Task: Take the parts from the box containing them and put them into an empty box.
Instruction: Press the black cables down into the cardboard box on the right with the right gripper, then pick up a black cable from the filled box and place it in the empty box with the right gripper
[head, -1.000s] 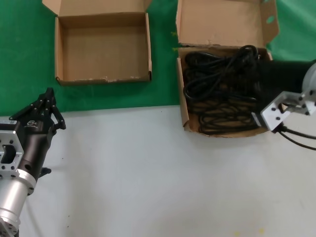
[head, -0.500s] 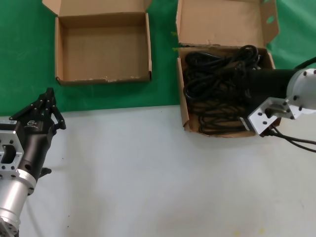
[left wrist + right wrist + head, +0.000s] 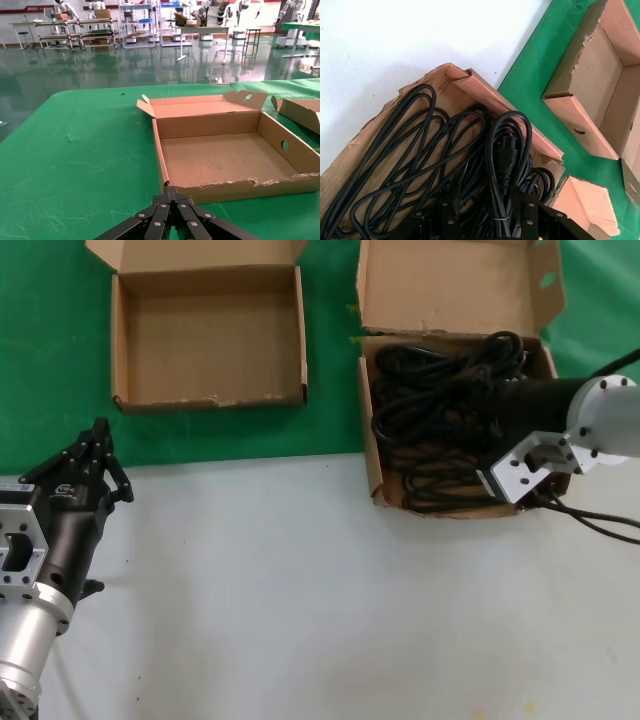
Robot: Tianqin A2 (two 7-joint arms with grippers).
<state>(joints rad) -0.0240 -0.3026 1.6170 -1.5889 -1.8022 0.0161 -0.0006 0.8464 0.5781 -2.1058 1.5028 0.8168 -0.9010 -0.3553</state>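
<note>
The black power cords (image 3: pixel 430 410) lie coiled in the deeper cardboard box (image 3: pixel 368 445) at the right, its lid flap (image 3: pixel 440 285) standing open. My right gripper (image 3: pixel 500 405) is down inside this box. In the right wrist view its fingers (image 3: pixel 527 205) are apart, and a tied cord bundle (image 3: pixel 505 165) lies between them; the gripper (image 3: pixel 485 210) is open. The shallow empty box (image 3: pixel 208 340) sits at the far left; it also shows in the left wrist view (image 3: pixel 225 155). My left gripper (image 3: pixel 97 435) is shut and empty, near the front left, short of that box (image 3: pixel 172 192).
The empty box stands on a green cloth (image 3: pixel 335 410), the deeper box only partly; nearer me is the bare white tabletop (image 3: pixel 300 590). The empty box also shows in the right wrist view (image 3: pixel 600 85). The deeper box's side flap with oval cut-outs (image 3: pixel 546 280) stands at the far right.
My right gripper has moved down toward the cords in the deeper box. The left arm and both boxes have not moved.
</note>
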